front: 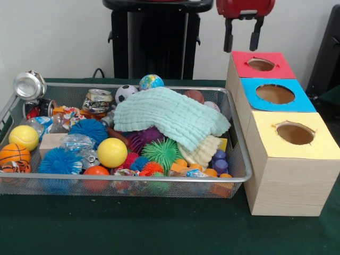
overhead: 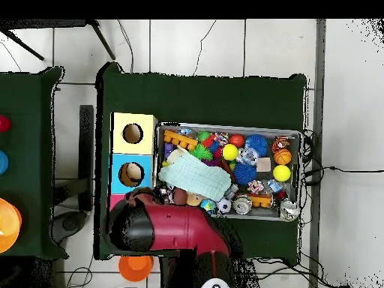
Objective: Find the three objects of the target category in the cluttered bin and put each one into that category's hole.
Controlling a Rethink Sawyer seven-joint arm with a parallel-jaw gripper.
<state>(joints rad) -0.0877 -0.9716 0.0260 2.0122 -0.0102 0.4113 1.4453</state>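
**A:** What's the setting?

**B:** A table covered in dark green cloth (front: 159, 234), with a pale wall behind it. On the cloth sits a silver wire-mesh bin (front: 127, 183) crammed with clutter, and just beside it a light wooden box (front: 289, 183) with three round holes on top.

**A:** How are the holes marked?

**B:** Each has a coloured surround: a red-topped hole (front: 261, 64) farthest from the camera, a blue-topped hole (front: 275, 94) in the middle, a yellow-topped hole (front: 295, 133) nearest.

**A:** And the bin's contents?

**B:** A mint-green knitted cloth (front: 170, 117) drapes over the heap. Around it lie a smooth yellow ball (front: 112, 152), a fuzzy blue spiky ball (front: 88, 130), a green spiky ball (front: 161, 152), a small orange basketball (front: 14, 155), a crushed metal can (front: 98, 101) and a little globe ball (front: 151, 82).

**A:** Where's the arm?

**B:** The red-and-black gripper (front: 242, 34) hangs above the red-topped hole, clear of the bin. Its two black fingers (front: 228, 36) are spread apart with nothing between them.
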